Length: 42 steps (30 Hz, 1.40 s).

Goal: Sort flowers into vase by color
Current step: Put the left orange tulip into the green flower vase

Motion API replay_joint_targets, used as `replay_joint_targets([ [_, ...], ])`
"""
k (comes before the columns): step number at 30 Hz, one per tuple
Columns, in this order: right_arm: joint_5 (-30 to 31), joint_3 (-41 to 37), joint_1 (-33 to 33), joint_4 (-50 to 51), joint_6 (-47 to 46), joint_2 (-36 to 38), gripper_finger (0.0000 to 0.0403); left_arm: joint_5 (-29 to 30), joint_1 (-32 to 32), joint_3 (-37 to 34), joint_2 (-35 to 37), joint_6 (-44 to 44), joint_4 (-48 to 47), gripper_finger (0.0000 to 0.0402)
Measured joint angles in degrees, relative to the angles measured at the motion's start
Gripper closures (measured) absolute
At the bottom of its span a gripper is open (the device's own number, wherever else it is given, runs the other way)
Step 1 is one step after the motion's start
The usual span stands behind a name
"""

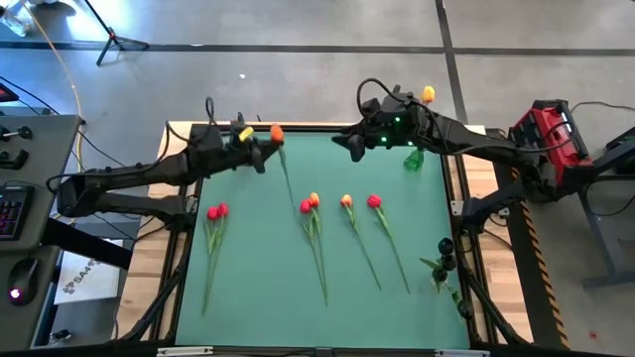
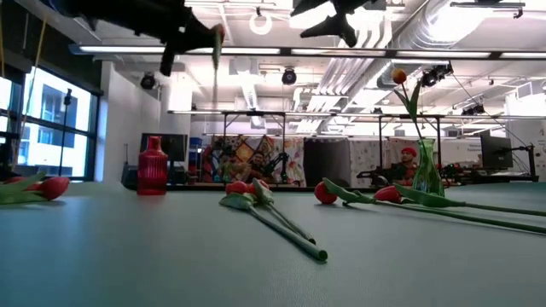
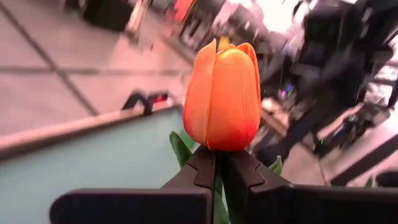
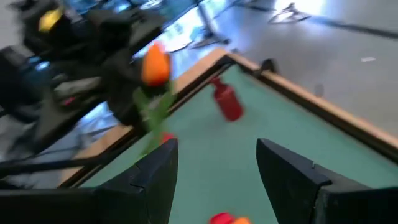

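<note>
High view: the left gripper point(image 1: 260, 151) hangs over the far-left part of the green table point(image 1: 258, 297), clamped on the stem of an orange tulip point(image 1: 277, 133) whose head points toward the far edge and whose stem trails back toward the middle. The right gripper point(image 1: 349, 146) hovers near the far edge right of centre, fingers spread and empty. A green glass vase point(image 1: 414, 159) stands by the far-right corner with an orange-yellow tulip point(image 1: 429, 94) already in it. Six tulips lie on the table: a red pair point(image 1: 216, 211) at left, a red-and-orange pair point(image 1: 310, 203) mid-table, an orange one point(image 1: 346, 200) and a red one point(image 1: 374, 201) to the right. Step in hand, as I judge it: the lifted tulip is on its way to a vase; next it wants carrying across, perhaps a hand-over to the right gripper. Low view: a red vase point(image 2: 152, 167) stands at far left; both grippers are cut off at the top. Left wrist view: the fingers pinch the stem just under the orange head; the stem below is partly visible. Right wrist view: open fingers, with the orange tulip and the left arm blurred beyond.
</note>
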<state>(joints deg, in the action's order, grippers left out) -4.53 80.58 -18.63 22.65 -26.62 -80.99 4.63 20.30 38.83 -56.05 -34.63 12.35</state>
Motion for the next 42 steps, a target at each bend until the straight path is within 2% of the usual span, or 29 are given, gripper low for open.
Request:
replay_joint_targets([
  [6, -8.8, 0.0, 1.0, -4.6, 0.2, -3.7, 0.0199, -3.2, 2.7, 0.0, -4.9, -0.2, 14.6, 0.0401],
  [16, -10.0, 0.0, 1.0, -5.2, 3.8, -4.9, 0.0199, -10.1, 2.9, 0.3, -14.2, -0.7, 33.3, 0.0401],
  [19, -10.5, 0.0, 1.0, -5.6, 4.6, -5.2, 0.0199, -9.7, 2.9, 2.2, -16.1, 0.2, 33.8, 0.0401],
  [27, -5.8, 0.0, 1.0, -7.5, 4.6, -6.1, 0.0199, -9.9, 2.7, 9.3, -23.0, 2.7, 33.7, 0.0401],
  [33, -6.4, 0.0, 0.7, -5.6, 4.6, -6.1, 0.0231, -18.0, 2.7, 13.4, -27.1, 3.8, 33.8, 0.0401],
  [37, -11.6, 0.0, 0.6, -0.9, 4.6, -5.9, 0.0266, -25.7, 3.8, 14.7, -27.6, 3.9, 34.1, 0.0401],
  [42, -16.6, 0.0, 0.6, -0.1, 4.4, -5.6, 0.0288, -30.1, 5.4, 15.0, -26.6, 4.0, 34.4, 0.0401],
])
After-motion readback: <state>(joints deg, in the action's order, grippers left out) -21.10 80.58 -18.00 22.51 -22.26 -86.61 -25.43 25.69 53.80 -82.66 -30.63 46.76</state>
